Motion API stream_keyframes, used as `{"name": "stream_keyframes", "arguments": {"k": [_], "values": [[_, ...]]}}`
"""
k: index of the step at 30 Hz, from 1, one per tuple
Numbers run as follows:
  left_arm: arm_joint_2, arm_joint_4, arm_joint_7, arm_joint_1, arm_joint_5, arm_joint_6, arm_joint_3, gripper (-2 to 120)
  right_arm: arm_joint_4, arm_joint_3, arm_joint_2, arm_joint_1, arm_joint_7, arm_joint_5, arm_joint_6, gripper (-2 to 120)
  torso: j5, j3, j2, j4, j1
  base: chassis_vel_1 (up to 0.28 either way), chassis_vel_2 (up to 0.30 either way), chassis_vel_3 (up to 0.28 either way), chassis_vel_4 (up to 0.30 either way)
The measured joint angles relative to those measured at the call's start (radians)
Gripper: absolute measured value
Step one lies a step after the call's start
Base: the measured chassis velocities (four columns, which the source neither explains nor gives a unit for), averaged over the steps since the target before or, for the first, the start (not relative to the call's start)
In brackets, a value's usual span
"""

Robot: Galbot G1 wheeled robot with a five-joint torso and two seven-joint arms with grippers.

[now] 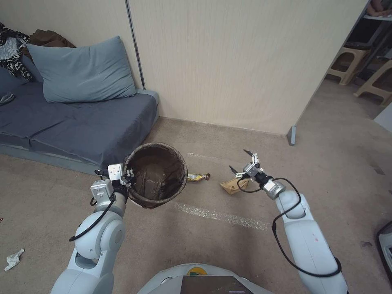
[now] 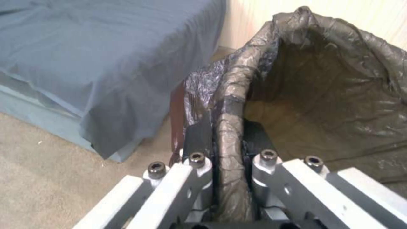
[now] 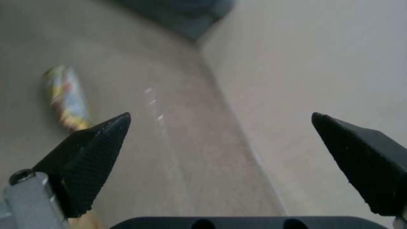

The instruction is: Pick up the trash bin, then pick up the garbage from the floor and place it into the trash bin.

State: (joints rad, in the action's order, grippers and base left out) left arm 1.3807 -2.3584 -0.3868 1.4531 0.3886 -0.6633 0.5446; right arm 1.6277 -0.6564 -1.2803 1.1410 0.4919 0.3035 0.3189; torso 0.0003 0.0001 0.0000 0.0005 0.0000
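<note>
Sofa (image 1: 81, 122) edged the floor (image 1: 228, 245) at left, wall (image 1: 228, 61) behind; open carpet lay ahead and right. Trash bin (image 1: 155, 173) was lifted, tilted, beside the sofa corner, left gripper (image 1: 130, 173) clamped on its rim. Right gripper (image 1: 241, 161) hung wide, empty, above brown paper (image 1: 233, 185); yellow wrapper (image 1: 198, 177) nearby.

Right gripper (image 3: 220, 127) with its two black pointed fingertips (image 3: 91, 152) spread wide apart above beige carpet (image 3: 178, 152). A blurred yellow snack wrapper (image 3: 68, 98) lies beyond one fingertip, near a pale wall (image 3: 322, 63).
</note>
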Motion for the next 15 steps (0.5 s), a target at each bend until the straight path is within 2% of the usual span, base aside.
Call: {"name": "stream_keyframes", "arguments": {"k": [2, 3, 5, 6, 9, 10, 12, 15], "values": [[-0.003, 0.013, 0.000, -0.006, 0.000, -0.001, -0.003, 6, -0.087, 0.003, 0.027, -0.061, 0.118, 0.104, 0.053, 100, -0.0001, 0.000, 0.000, -0.0007, 0.000, 0.000, 0.000, 0.000, 0.000], [-0.003, 0.013, 0.000, -0.006, 0.000, -0.001, -0.003, 6, -0.087, 0.003, 0.027, -0.061, 0.118, 0.104, 0.053, 100, -0.0001, 0.000, 0.000, -0.0007, 0.000, 0.000, 0.000, 0.000, 0.000], [-0.003, 0.020, 0.000, -0.007, -0.001, -0.001, -0.004, 6, -0.138, 0.005, 0.046, -0.099, 0.205, 0.208, 0.117, 100, 0.0000, 0.000, 0.000, -0.0007, 0.000, 0.000, 0.000, 0.000, 0.000], [-0.003, 0.020, 0.000, -0.007, -0.001, -0.001, -0.004, 6, -0.138, 0.005, 0.046, -0.099, 0.205, 0.208, 0.117, 100, 0.0000, 0.000, 0.000, -0.0007, 0.000, 0.000, 0.000, 0.000, 0.000], [0.003, 0.026, 0.001, -0.008, -0.008, -0.001, -0.010, 6, -0.192, 0.014, 0.070, -0.139, 0.361, 0.334, 0.214, 100, -0.0002, 0.000, 0.000, -0.0006, 0.000, 0.000, 0.000, 0.000, 0.000], [0.003, 0.026, 0.001, -0.008, -0.008, -0.001, -0.010, 6, -0.192, 0.014, 0.070, -0.139, 0.361, 0.334, 0.214, 100, -0.0002, 0.000, 0.000, -0.0006, 0.000, 0.000, 0.000, 0.000, 0.000], [0.003, 0.026, 0.001, -0.007, -0.009, -0.001, -0.010, 6, -0.211, 0.002, 0.074, -0.148, 0.461, 0.377, 0.268, 100, -0.0002, 0.000, 0.000, -0.0005, 0.000, 0.000, 0.000, 0.000, 0.000], [0.002, 0.026, 0.001, -0.007, -0.009, -0.001, -0.008, 6, -0.222, -0.004, 0.083, -0.149, 0.506, 0.388, 0.288, 100, -0.0002, 0.000, 0.000, -0.0006, 0.000, 0.000, 0.000, 0.000, 0.000]]}}
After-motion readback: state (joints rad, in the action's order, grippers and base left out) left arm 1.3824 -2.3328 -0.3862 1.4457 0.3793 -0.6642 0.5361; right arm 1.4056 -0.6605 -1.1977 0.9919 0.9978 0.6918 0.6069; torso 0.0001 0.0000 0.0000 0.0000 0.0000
